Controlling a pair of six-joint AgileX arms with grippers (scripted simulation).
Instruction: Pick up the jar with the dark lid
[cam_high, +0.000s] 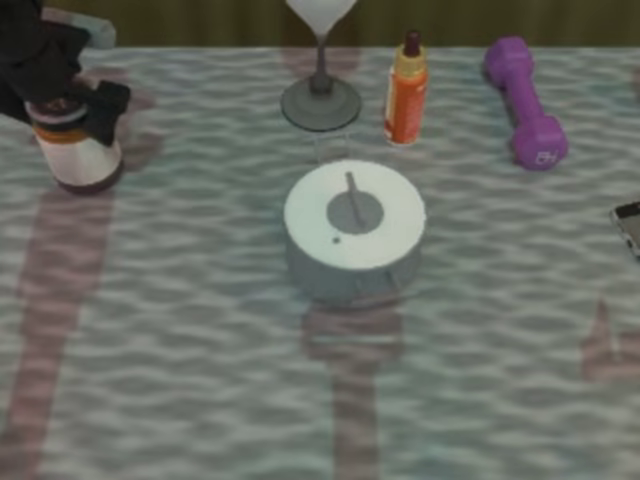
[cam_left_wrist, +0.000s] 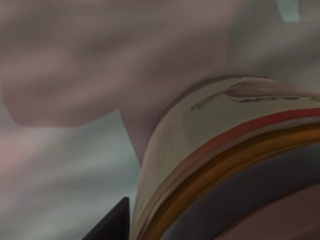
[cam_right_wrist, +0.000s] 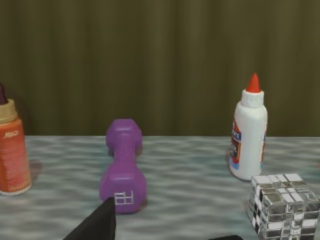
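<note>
The jar with the dark lid (cam_high: 78, 152) is at the far left of the table: a squat white body with an orange band under a brown lid. My left gripper (cam_high: 68, 108) is shut on it at lid height, and its black fingers (cam_high: 105, 105) flank the lid. In the left wrist view the jar (cam_left_wrist: 210, 150) fills the lower right of the frame, and one dark fingertip (cam_left_wrist: 114, 224) lies against its side. I cannot tell whether the jar's base touches the table. My right gripper (cam_right_wrist: 165, 232) is outside the top view and stands open, holding nothing.
A white-topped round grey cooker pot sits mid-table. Behind it stand a glass (cam_high: 322, 90) and the slim orange bottle (cam_high: 406, 95). A purple dumbbell (cam_high: 525, 100) and a mirrored cube lie at the right. A glue bottle (cam_right_wrist: 248, 135) and the mirrored cube (cam_right_wrist: 282, 205) are in the right wrist view.
</note>
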